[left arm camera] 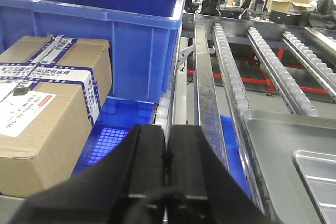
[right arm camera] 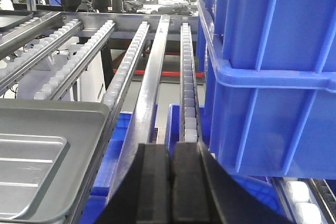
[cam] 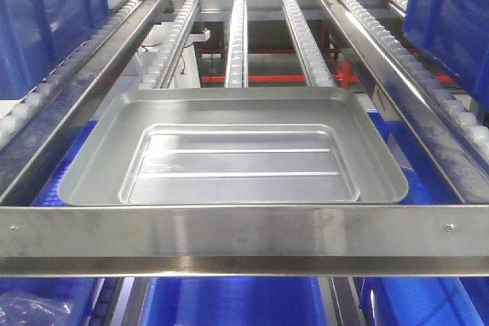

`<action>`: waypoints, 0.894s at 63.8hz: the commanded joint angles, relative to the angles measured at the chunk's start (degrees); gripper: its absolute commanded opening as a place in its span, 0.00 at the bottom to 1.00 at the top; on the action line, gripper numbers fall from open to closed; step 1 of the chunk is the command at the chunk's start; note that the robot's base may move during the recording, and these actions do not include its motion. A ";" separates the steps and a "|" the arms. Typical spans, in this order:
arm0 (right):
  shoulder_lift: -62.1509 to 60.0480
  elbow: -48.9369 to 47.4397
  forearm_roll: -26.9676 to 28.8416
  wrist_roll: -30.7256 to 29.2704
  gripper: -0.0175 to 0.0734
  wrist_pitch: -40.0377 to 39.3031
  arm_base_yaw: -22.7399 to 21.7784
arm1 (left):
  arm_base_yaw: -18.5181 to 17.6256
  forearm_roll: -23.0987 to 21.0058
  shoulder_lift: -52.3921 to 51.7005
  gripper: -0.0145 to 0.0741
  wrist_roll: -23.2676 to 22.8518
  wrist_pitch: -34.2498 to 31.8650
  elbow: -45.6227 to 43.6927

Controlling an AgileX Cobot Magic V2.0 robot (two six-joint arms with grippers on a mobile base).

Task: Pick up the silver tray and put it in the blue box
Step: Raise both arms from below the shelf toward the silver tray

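The silver tray (cam: 229, 150) lies flat across the roller rails in the middle lane of the steel rack, just behind the front rail. It also shows in the left wrist view (left arm camera: 294, 156) and the right wrist view (right arm camera: 42, 150). A large blue box (left arm camera: 115, 24) with a ribbed wall and thick rim stands in the left lane (cam: 46, 20). My left gripper (left arm camera: 167, 156) is shut and empty, left of the tray. My right gripper (right arm camera: 170, 166) is shut and empty, right of the tray. Neither gripper shows in the front view.
Stacked blue bins (right arm camera: 273, 77) stand in the right lane (cam: 451, 20). A cardboard carton (left arm camera: 47, 108) sits on a blue grid floor below the left box. More blue plastic (cam: 229, 299) shows on the lower level under the tray. Steel rails (cam: 244, 234) and roller tracks (cam: 237, 36) frame the tray.
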 commanded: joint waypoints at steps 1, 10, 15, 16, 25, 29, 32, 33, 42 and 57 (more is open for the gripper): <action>-1.20 -1.11 -0.77 -0.14 0.25 -5.19 -0.24 | 0.04 0.08 -0.78 0.15 0.00 -5.02 0.94; -1.20 -1.11 -0.77 -0.14 0.25 -5.19 -0.24 | 0.04 0.08 -0.78 0.15 0.00 -5.02 0.94; -1.20 -1.11 -0.77 -0.14 0.25 -5.19 -0.24 | 0.04 0.08 -0.78 0.15 0.00 -5.02 0.94; -1.20 -1.11 -0.77 -0.14 0.25 -5.19 -0.24 | 0.04 0.08 -0.78 0.15 0.00 -5.02 0.94; -1.20 -1.11 -0.77 -0.14 0.25 -5.19 -0.24 | 0.04 0.08 -0.78 0.15 0.00 -5.02 0.94; -1.20 -1.11 -0.77 -0.14 0.25 -5.19 -0.24 | 0.04 0.08 -0.78 0.15 0.00 -5.02 0.94; -1.20 -1.11 -0.77 -0.14 0.25 -5.19 -0.24 | 0.04 0.08 -0.78 0.15 0.00 -5.02 0.94; -1.20 -1.11 -0.77 -0.14 0.25 -5.19 -0.24 | 0.04 0.08 -0.78 0.15 0.00 -5.02 0.94; -1.20 -1.11 -0.77 -0.14 0.25 -5.19 -0.24 | 0.04 0.08 -0.78 0.15 0.00 -5.02 0.94; -1.20 -1.11 -0.77 -0.21 0.25 -5.44 -0.24 | 0.04 0.08 -0.78 0.15 0.00 -5.16 0.94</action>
